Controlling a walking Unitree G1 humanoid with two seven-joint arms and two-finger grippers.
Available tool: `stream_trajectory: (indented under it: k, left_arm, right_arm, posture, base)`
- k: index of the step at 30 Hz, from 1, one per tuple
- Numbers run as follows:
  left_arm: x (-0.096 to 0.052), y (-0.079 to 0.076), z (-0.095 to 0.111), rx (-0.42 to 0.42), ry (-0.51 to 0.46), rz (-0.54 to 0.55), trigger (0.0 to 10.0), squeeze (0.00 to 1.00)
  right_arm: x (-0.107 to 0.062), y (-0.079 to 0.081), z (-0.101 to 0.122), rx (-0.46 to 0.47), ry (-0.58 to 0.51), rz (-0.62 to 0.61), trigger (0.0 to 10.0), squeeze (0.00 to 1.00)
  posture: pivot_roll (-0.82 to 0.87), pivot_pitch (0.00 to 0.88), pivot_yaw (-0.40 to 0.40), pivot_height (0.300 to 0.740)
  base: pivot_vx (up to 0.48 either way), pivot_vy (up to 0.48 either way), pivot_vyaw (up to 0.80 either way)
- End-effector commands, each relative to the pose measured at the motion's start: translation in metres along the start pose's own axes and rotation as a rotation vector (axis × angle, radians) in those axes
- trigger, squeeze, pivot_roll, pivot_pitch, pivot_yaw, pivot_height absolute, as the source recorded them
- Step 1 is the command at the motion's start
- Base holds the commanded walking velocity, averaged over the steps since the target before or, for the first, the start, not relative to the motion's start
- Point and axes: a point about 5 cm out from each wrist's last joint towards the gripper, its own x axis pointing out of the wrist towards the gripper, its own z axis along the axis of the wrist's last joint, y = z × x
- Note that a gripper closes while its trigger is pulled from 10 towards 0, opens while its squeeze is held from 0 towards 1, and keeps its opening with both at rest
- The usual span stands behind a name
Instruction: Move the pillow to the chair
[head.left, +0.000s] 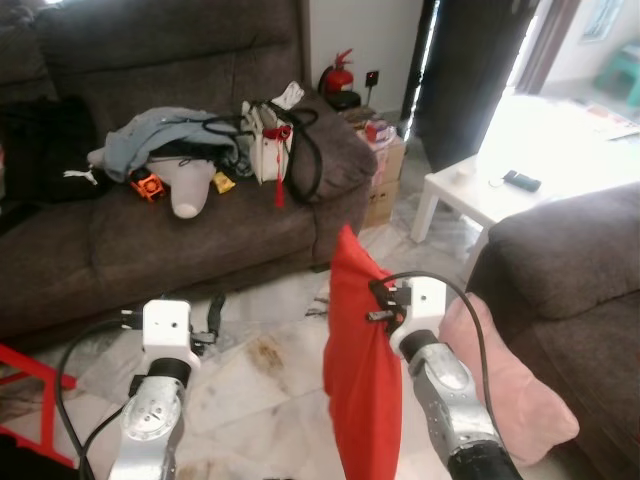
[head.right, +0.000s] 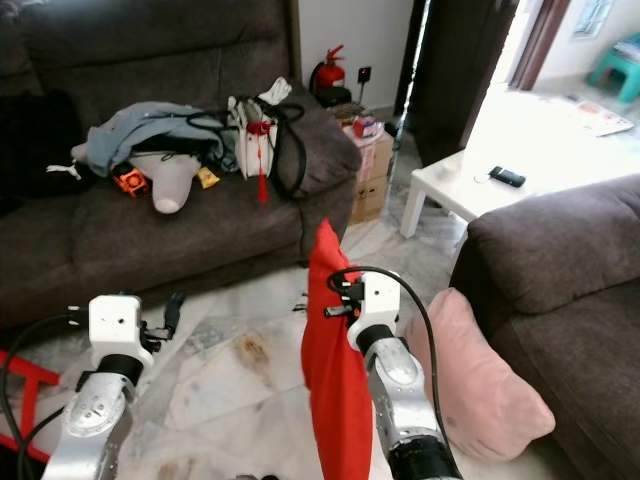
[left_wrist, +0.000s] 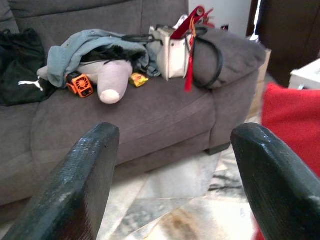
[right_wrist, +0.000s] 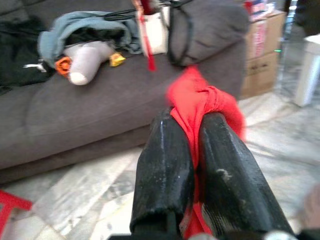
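Hanging from the right gripper (right_wrist: 192, 150), the red pillow (head.left: 360, 370) is pinched between its fingers.

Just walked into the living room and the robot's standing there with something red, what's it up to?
The robot holds a red pillow pinched at its edge in its right pincer, so the pillow hangs above the marble floor. Its left pincer is open and holds nothing. Ahead is a dark sofa cluttered with clothes and a white bag. On the robot's right a pink pillow leans against a brown chair. The red pillow is not yet on any seat.
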Motion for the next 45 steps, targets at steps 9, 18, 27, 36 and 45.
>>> stream_trajectory:
  k: [9,18,27,36,45]
  left_arm:
    - [-0.0004,0.0037,-0.0008,0.005,0.005,0.008,10.0,0.00]
    - [-0.0004,0.0039,-0.0004,0.004,0.003,0.010,10.0,0.00]
    - [-0.0002,0.0035,0.0004,0.004,0.000,0.007,10.0,0.00]
    - [-0.0003,0.0036,0.0002,0.002,0.001,0.007,10.0,0.00]
    - [0.0006,0.0019,0.0004,-0.008,0.001,0.005,10.0,0.00]
  right_arm:
    - [0.0108,0.0043,0.0299,-0.007,-0.125,0.010,10.0,0.00]
    - [0.0111,0.0049,0.0298,-0.012,-0.124,0.014,10.0,0.00]
    - [0.0115,0.0054,0.0300,-0.015,-0.122,0.020,10.0,0.00]
    - [0.0123,0.0075,0.0290,-0.013,-0.119,0.031,10.0,0.00]
    - [0.0127,0.0057,0.0301,-0.020,-0.121,0.026,10.0,0.00]
  posture:
    - [0.09,0.012,-0.021,0.740]
    - [0.09,0.012,-0.021,0.740]
    - [0.08,0.017,-0.022,0.740]
    - [0.08,0.017,-0.022,0.740]
    - [0.09,0.014,-0.023,0.740]
  base:
    - [0.000,0.000,-0.51]
    - [0.000,0.000,-0.80]
    - [0.000,0.000,-0.80]
    - [0.000,0.000,-0.78]
    - [0.000,0.202,-0.77]
